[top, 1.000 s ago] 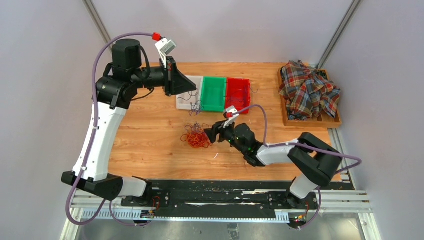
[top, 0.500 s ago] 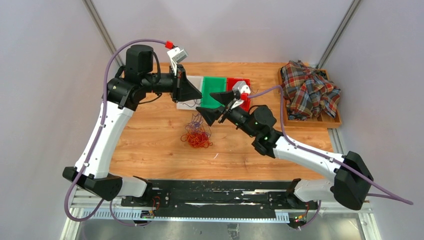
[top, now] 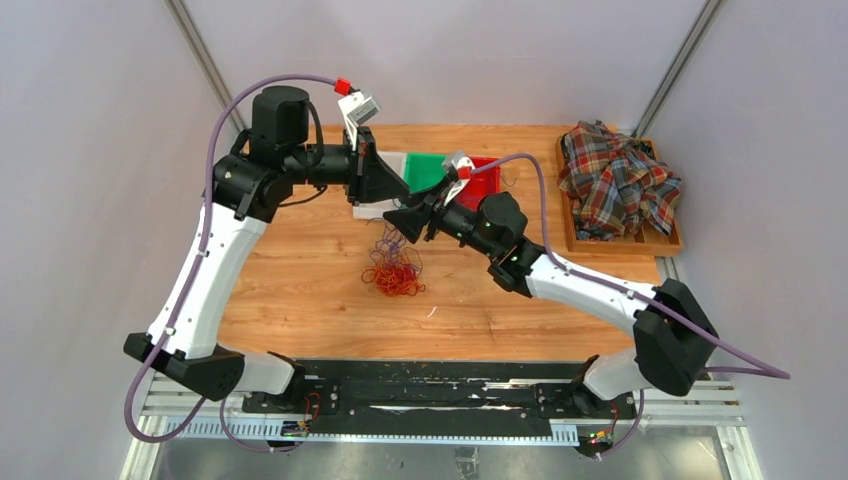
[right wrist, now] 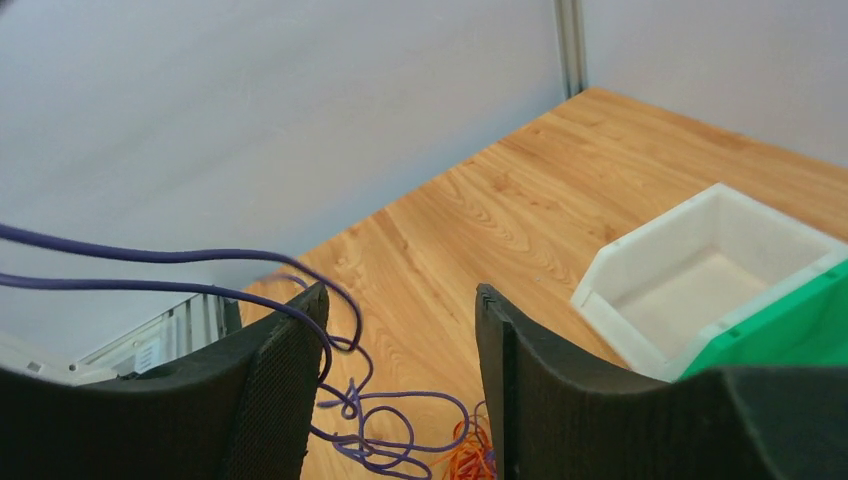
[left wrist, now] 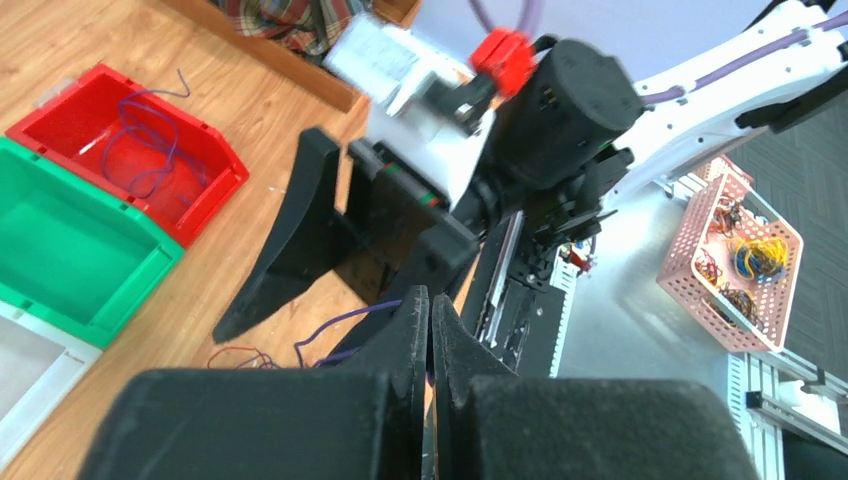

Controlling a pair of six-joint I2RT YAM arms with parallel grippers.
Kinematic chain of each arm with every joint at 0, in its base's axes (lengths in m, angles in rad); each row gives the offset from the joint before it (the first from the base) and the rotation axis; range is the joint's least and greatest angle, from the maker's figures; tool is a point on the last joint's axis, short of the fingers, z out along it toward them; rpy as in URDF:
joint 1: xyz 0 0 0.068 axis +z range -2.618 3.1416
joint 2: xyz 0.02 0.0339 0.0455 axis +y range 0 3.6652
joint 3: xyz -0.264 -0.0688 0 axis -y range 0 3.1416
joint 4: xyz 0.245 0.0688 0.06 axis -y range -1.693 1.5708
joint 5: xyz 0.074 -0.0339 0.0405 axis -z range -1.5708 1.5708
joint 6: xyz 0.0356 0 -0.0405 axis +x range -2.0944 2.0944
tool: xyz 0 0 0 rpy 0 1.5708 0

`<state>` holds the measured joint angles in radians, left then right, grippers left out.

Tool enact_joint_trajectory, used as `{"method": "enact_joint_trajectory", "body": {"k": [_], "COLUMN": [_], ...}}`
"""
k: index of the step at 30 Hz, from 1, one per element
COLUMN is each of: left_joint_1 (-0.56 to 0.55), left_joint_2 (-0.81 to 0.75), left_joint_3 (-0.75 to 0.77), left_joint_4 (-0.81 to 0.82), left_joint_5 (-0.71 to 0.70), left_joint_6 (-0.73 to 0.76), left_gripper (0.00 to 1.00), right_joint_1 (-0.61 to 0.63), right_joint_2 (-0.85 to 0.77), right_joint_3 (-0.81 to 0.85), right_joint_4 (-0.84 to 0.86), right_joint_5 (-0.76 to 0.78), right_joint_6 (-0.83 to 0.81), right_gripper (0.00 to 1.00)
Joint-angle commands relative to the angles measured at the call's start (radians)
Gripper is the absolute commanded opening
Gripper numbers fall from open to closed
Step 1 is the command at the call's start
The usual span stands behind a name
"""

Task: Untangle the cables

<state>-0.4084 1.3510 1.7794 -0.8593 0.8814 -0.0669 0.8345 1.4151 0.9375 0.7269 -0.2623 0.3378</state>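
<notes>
The cables (top: 395, 272) lie as a red, orange and purple bunch on the wooden table, with purple strands drawn upward from it. My left gripper (top: 400, 192) hangs above the bunch, shut on a purple cable (left wrist: 340, 322) that runs into its jaws (left wrist: 431, 297). My right gripper (top: 396, 226) is just below and right of the left one, open. In the right wrist view its jaws (right wrist: 400, 292) stand apart, and curving purple cable strands (right wrist: 150, 255) cross the tip of its left finger (right wrist: 285, 350). Purple loops (right wrist: 400, 420) and orange cable (right wrist: 470, 455) lie below.
A white bin (top: 372, 207), a green bin (top: 425, 168) and a red bin (top: 488, 172) stand in a row behind the grippers; the red bin (left wrist: 205, 150) holds a loose purple cable. A plaid shirt (top: 618, 180) fills a wooden tray (top: 620, 243) at the right.
My right arm rose from beside the bunch and swung up and left, close under the left gripper. Its jaws widened, then narrowed. The left gripper shifted right; purple strands lifted off the bunch.
</notes>
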Motion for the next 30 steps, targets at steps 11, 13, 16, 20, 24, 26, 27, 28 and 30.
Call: {"method": "enact_joint_trajectory", "body": {"k": [11, 13, 16, 20, 24, 26, 27, 28, 30], "left_joint_1": [-0.075, -0.075, -0.075, -0.075, -0.075, -0.075, -0.075, -0.075, -0.075], "left_joint_2": [0.081, 0.092, 0.101, 0.109, 0.12, 0.127, 0.131, 0.136, 0.143], "left_joint_3": [0.186, 0.211, 0.248, 0.313, 0.411, 0.455, 0.479, 0.501, 0.542], "left_joint_4": [0.011, 0.011, 0.01, 0.011, 0.01, 0.01, 0.011, 0.01, 0.011], "left_joint_5": [0.013, 0.016, 0.022, 0.019, -0.008, -0.036, -0.047, -0.064, -0.102], "left_joint_6": [-0.084, -0.094, -0.1, -0.095, -0.08, -0.07, -0.064, -0.058, -0.047], "left_gripper": [0.01, 0.01, 0.01, 0.01, 0.01, 0.0, 0.0, 0.0, 0.0], "right_joint_1": [0.001, 0.0, -0.001, 0.0, 0.0, 0.001, 0.003, 0.005, 0.005], "right_joint_2": [0.158, 0.176, 0.197, 0.229, 0.26, 0.274, 0.281, 0.288, 0.3], "right_joint_3": [-0.037, -0.053, -0.081, -0.128, -0.18, -0.206, -0.22, -0.233, -0.26], "right_joint_4": [0.192, 0.207, 0.221, 0.24, 0.286, 0.303, 0.314, 0.323, 0.338], "right_joint_5": [-0.075, -0.065, -0.045, -0.03, -0.012, -0.003, 0.001, 0.004, 0.015], "right_joint_6": [0.141, 0.144, 0.145, 0.152, 0.178, 0.186, 0.189, 0.195, 0.209], "right_gripper": [0.54, 0.53, 0.52, 0.52, 0.51, 0.51, 0.51, 0.51, 0.49]}}
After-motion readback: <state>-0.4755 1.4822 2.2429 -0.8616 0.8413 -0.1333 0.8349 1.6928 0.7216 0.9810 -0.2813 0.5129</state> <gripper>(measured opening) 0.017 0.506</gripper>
